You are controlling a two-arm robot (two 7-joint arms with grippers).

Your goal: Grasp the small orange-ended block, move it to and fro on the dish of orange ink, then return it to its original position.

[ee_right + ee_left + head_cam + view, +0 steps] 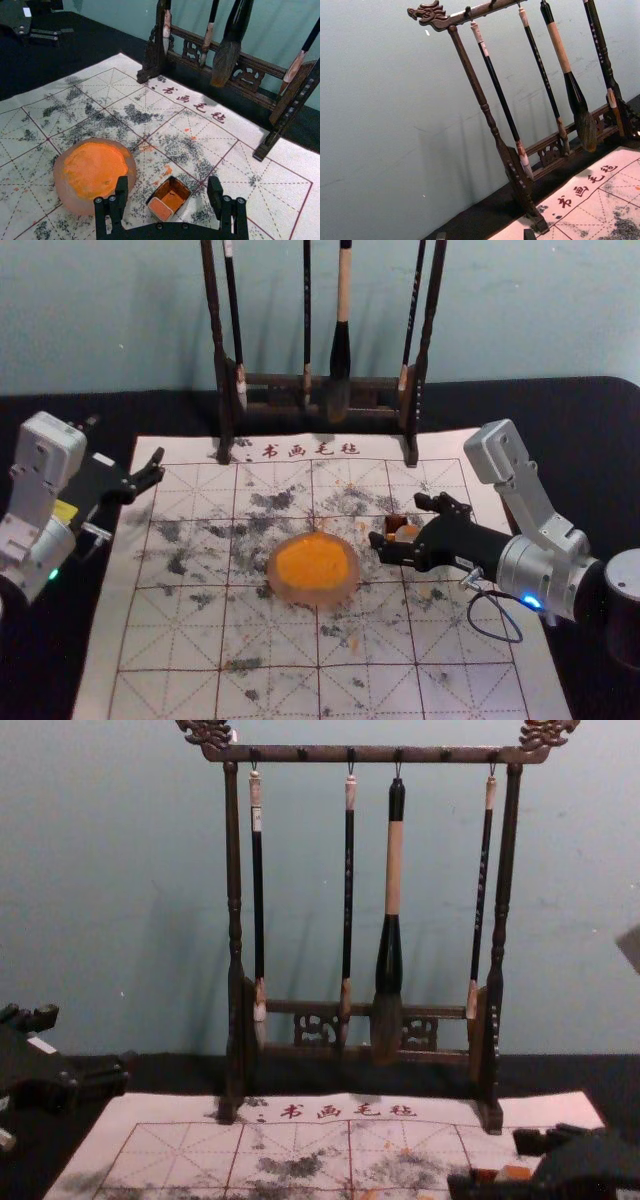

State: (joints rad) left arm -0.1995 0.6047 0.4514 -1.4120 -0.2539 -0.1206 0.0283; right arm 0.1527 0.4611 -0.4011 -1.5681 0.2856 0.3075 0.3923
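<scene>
From where I'm standing, this is a Chinese calligraphy and painting workspace: brushes (394, 870) hang from a carved dark rack (380, 754), and a dish of orange ink (312, 597) sits on a gridded, ink-smudged calligraphy mat (150, 640) lettered in Chinese. Behind is a pale blue-green wall (110, 870); what sort of building, I can't tell.

Right gripper (396, 521) reaches inward, left gripper (126, 438) hangs aside, both with fingers spread.

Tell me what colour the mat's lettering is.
The lettering is dark red, clearest in the right wrist view.
</scene>
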